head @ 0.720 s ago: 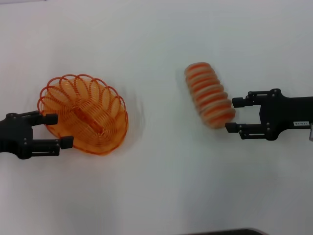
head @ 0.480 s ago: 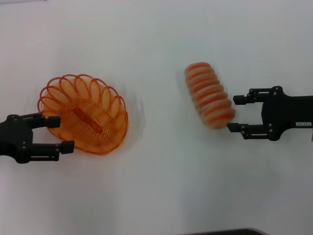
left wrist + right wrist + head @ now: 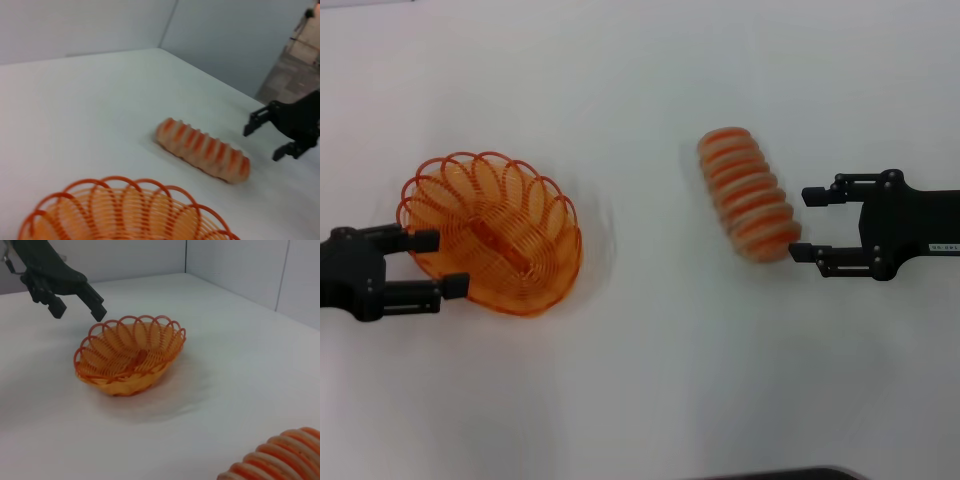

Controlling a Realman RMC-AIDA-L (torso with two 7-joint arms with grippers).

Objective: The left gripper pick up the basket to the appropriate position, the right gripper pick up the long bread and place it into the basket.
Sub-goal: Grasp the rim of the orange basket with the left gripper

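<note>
A plain white counter (image 3: 650, 380) fills the head view, bare apart from two things. Pale grey walls (image 3: 240, 265) rise behind it, meeting in a corner beyond the counter's far edge, and in the left wrist view a patch of tiled floor (image 3: 300, 55) shows past the counter's side.

The basket (image 3: 492, 230) sits on the left half of the counter. The left gripper (image 3: 432, 265) is at the left edge, its two prongs spread wide on either side of the basket's near rim, holding nothing; from the right wrist view it seems raised just above the rim.

The long bread (image 3: 748, 194) lies slantwise on the right half. The right gripper (image 3: 808, 224) is by the right edge, prongs spread and empty, tips just beside the bread's nearer end.
</note>
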